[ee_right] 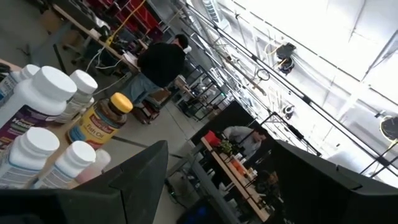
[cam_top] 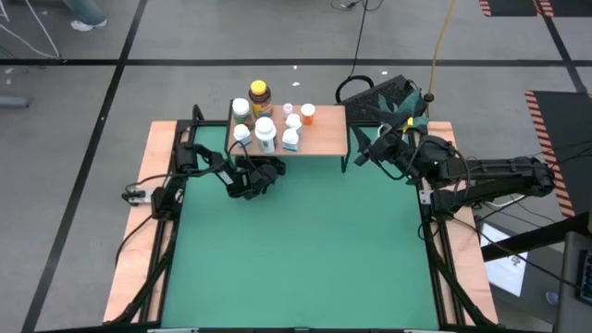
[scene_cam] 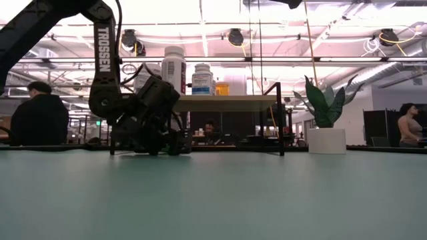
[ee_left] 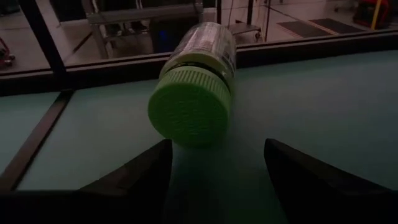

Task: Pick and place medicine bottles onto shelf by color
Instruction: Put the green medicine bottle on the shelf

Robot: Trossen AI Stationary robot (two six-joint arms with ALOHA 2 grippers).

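Note:
A bottle with a green lid [ee_left: 194, 84] lies on its side on the green mat, lid toward my left gripper [ee_left: 217, 144]. That gripper is open and low in front of the shelf [cam_top: 324, 137], its fingers short of the bottle and touching nothing. In the high view I cannot make the bottle out near my left gripper [cam_top: 266, 174]. On the shelf stand several white bottles [cam_top: 265, 131], an amber one with a yellow lid [cam_top: 260, 95] and an orange one [cam_top: 307, 113] with a white lid. My right gripper [cam_top: 363, 151] is open, raised at the shelf's right end, with nothing between its fingers [ee_right: 219, 149].
A white plant pot [scene_cam: 325, 140] stands at the far right of the mat. Thin black shelf legs [scene_cam: 281, 120] stand on the mat behind my left gripper [scene_cam: 150, 119]. Wooden boards [cam_top: 139, 222] flank the mat. People sit in the room beyond.

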